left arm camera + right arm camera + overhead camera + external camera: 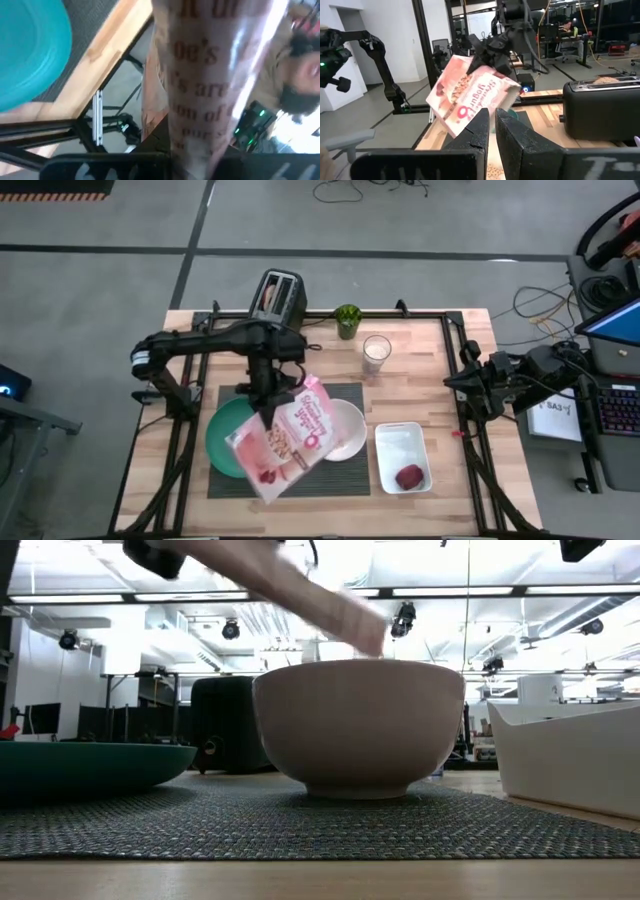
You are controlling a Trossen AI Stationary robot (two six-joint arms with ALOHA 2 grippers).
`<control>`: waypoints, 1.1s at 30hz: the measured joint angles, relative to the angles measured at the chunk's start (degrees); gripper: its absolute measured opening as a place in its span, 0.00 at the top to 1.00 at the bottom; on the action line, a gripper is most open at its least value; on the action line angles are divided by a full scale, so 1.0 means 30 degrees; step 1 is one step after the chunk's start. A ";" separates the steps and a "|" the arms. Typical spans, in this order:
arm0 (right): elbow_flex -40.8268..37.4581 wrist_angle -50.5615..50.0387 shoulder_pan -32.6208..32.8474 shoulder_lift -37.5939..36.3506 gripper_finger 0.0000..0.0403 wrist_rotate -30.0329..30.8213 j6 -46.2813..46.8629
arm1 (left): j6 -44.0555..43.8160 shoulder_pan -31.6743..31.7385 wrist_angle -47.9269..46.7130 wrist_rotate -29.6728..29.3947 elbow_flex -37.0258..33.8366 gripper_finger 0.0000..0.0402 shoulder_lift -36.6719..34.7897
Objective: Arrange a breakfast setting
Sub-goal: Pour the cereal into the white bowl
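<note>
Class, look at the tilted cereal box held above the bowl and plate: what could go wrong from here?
1. The left pincer holds the pink cereal box tilted in the air; if it slips, it may drop onto the white bowl or green plate.
2. The box hangs partly over the plate, so cereal might miss the bowl.
3. The milk glass stands near the arm and could be knocked.

Robotics lab: open hall, ceiling strip lights (450, 590), desks with monitors, floor cables (360, 190), laptop (615, 325).
</note>
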 joint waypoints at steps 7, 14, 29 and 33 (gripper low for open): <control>0.0036 -0.0114 -0.0004 0.0007 0.94 0.0007 0.0022 | -0.0470 -0.0202 0.0007 0.0153 0.0000 1.00 -0.0055; 0.0036 -0.0129 -0.0004 0.0007 0.94 0.0007 0.0022 | -0.0134 -0.0046 0.0035 0.0301 -0.0044 1.00 -0.0275; 0.0051 -0.0630 0.0003 -0.0007 0.94 0.0000 0.0217 | -0.1978 0.1040 0.0018 -0.0058 -0.0031 1.00 0.0190; 0.0051 -0.0632 0.0003 -0.0015 0.94 0.0000 0.0221 | -0.2507 0.0914 -0.0208 0.0428 -0.0003 1.00 -0.0002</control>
